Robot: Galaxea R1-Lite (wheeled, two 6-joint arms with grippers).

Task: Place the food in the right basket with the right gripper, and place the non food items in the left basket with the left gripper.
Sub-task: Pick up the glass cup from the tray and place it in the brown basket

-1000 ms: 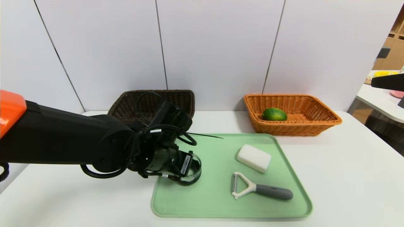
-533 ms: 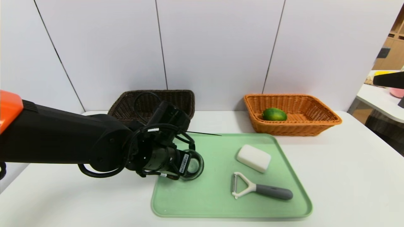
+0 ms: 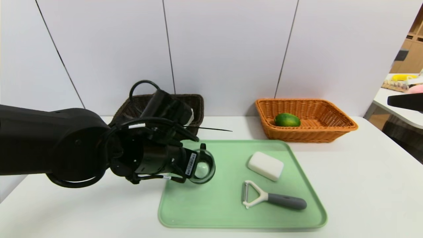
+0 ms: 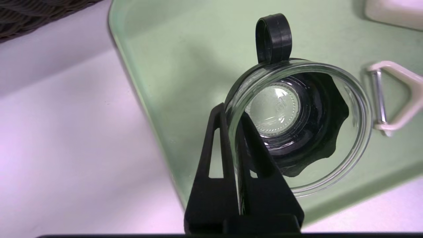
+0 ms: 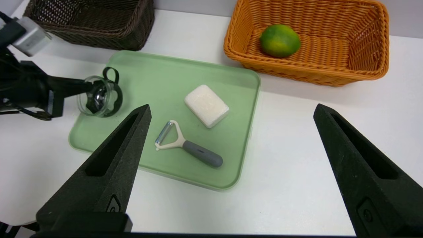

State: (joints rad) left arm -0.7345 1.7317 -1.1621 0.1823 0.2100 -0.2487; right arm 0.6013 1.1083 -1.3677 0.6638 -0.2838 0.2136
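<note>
Over the near left corner of the green tray (image 3: 231, 215) I have my left pincer (image 4: 236, 132) clamped shut on the wall of the glass cup (image 3: 202, 166), one finger (image 4: 211, 158) outside the glass and the other inside it, so the rim sits pinched right at the fingertips. I see the cup tilted, its mouth facing the wrist camera, its black holder (image 4: 310, 132) around the base and the holder's loop handle (image 4: 273, 38) standing off the rim, away from the fingers. From the head view the cup hangs above the tray surface, not resting on it. Behind my left arm sits the dark brown basket (image 3: 191, 102), at the back of the white tabletop (image 3: 363, 185) against the wall, and I cannot see into it from here. On the tray, well apart from the cup, the white block (image 3: 265, 165) lies toward the far right side and the peeler (image 3: 261, 195) lies just nearer than it, blade end toward the cup and grey handle pointing to the right. My right pincer (image 5: 231, 138) is held high off to the right with its fingers spread wide and nothing between them. I see the orange basket (image 3: 343, 127) at the back right of the tabletop, with the green fruit (image 3: 287, 119) lying inside it toward its left end
</note>
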